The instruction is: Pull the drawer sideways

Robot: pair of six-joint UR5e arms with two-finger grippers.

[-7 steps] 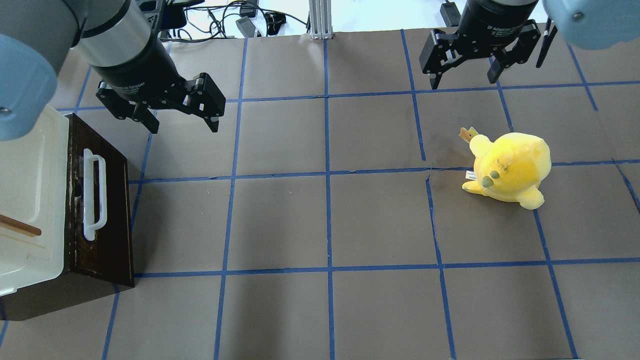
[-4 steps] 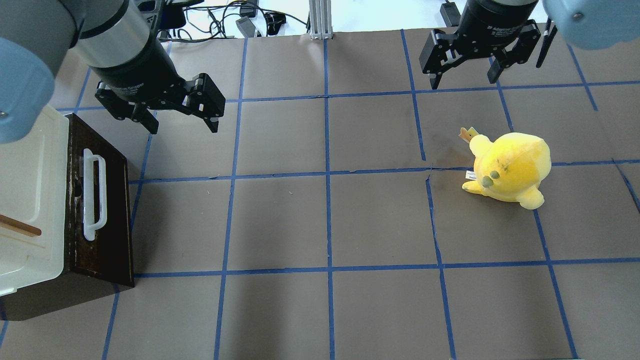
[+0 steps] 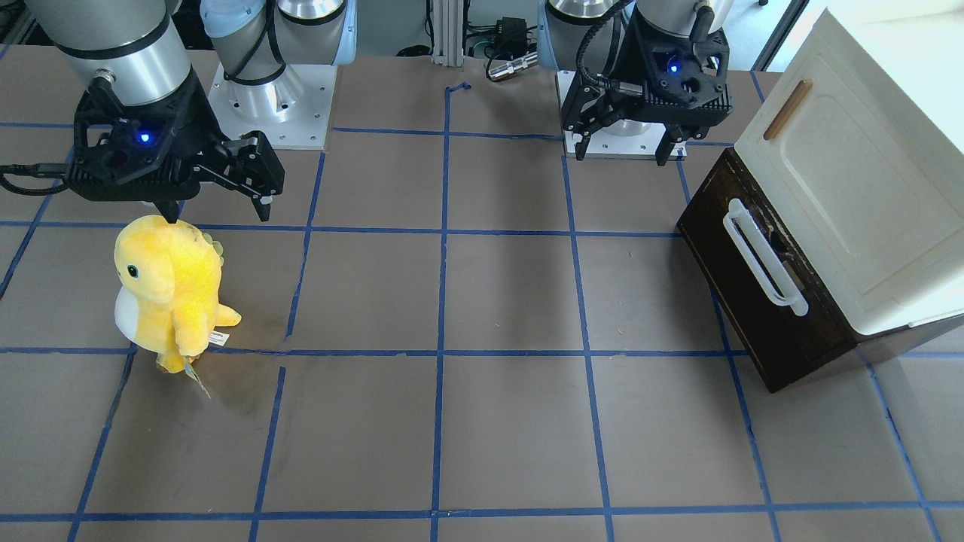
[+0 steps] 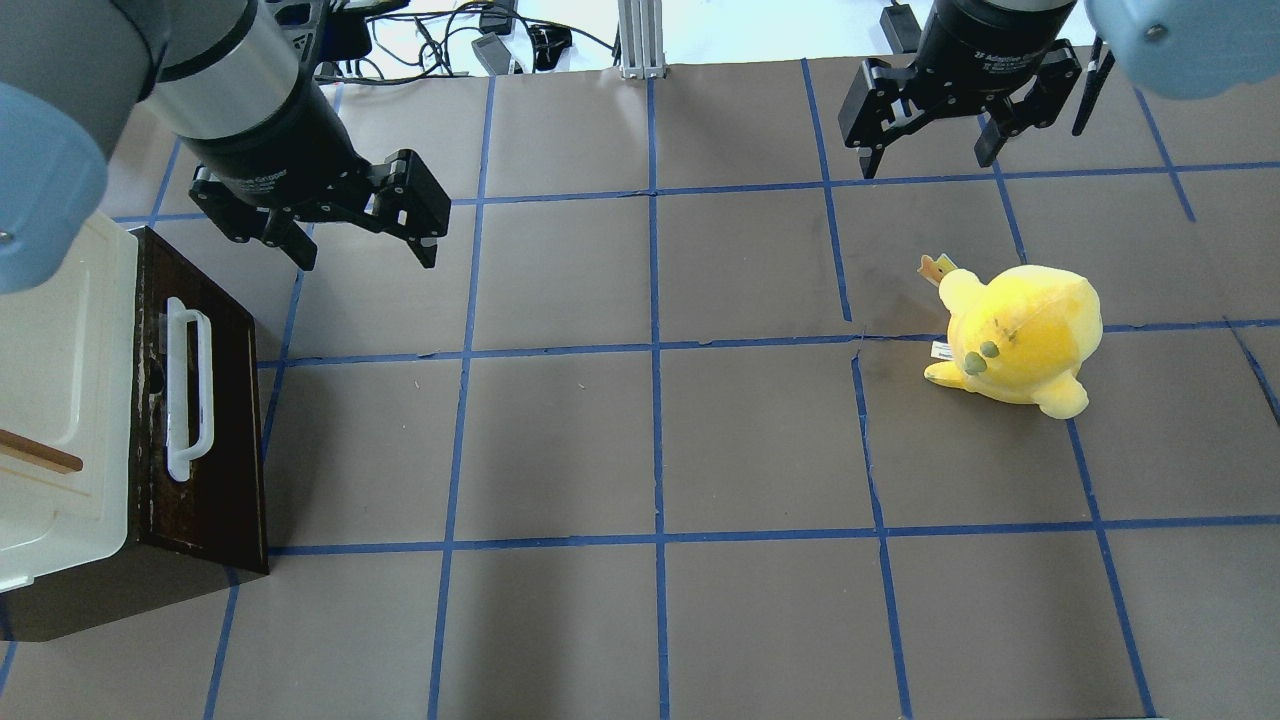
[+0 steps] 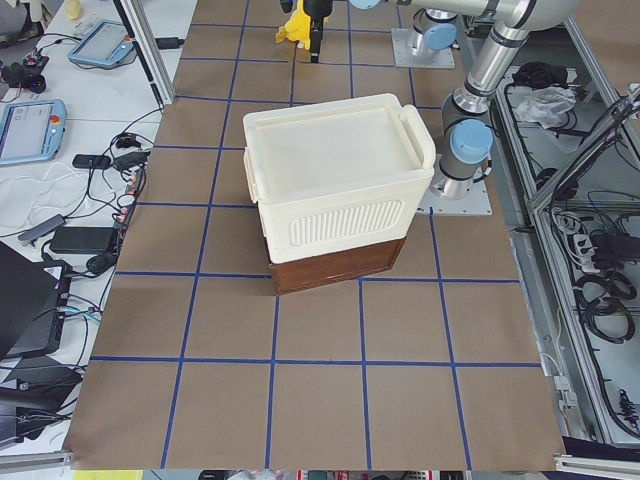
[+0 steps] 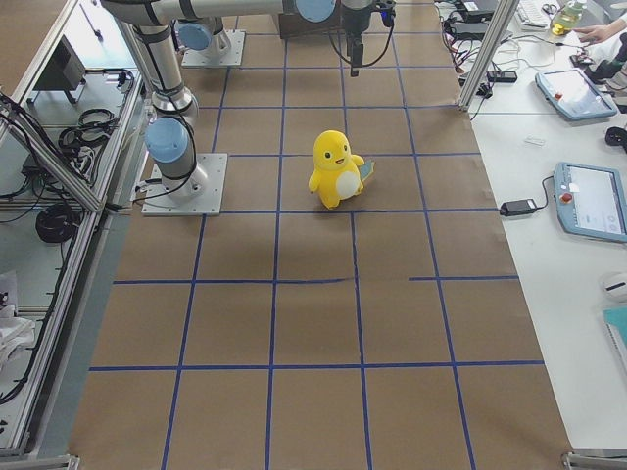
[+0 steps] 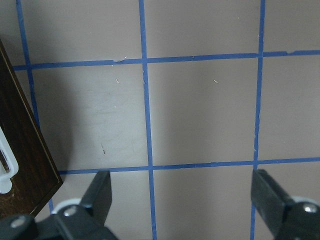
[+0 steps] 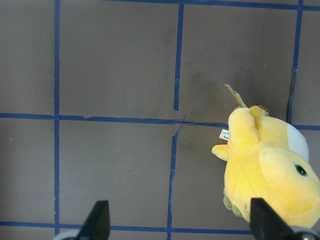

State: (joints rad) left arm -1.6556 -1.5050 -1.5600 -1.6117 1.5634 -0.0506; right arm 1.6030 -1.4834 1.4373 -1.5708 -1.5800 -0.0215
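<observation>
The dark brown drawer [image 4: 215, 420] with its long white bar handle [image 4: 188, 390] sits shut at the table's left, under a cream panelled box [image 4: 60, 380]. It also shows in the front-facing view [image 3: 742, 282], and its corner [image 7: 22, 150] shows in the left wrist view. My left gripper [image 4: 367, 252] is open and empty, hovering above the table beyond the drawer's far end, apart from the handle. It shows in the front-facing view [image 3: 621, 154] and the left wrist view [image 7: 182, 200]. My right gripper [image 4: 927, 162] is open and empty at the far right.
A yellow plush toy [image 4: 1020, 340] stands on the right half of the table, below my right gripper [image 3: 218, 214]; it shows in the right wrist view [image 8: 270, 170]. Blue tape lines grid the brown table top [image 4: 650, 430]. Cables lie past the far edge.
My left gripper has stayed in place; the drawer, the plush toy and the right gripper have not moved.
</observation>
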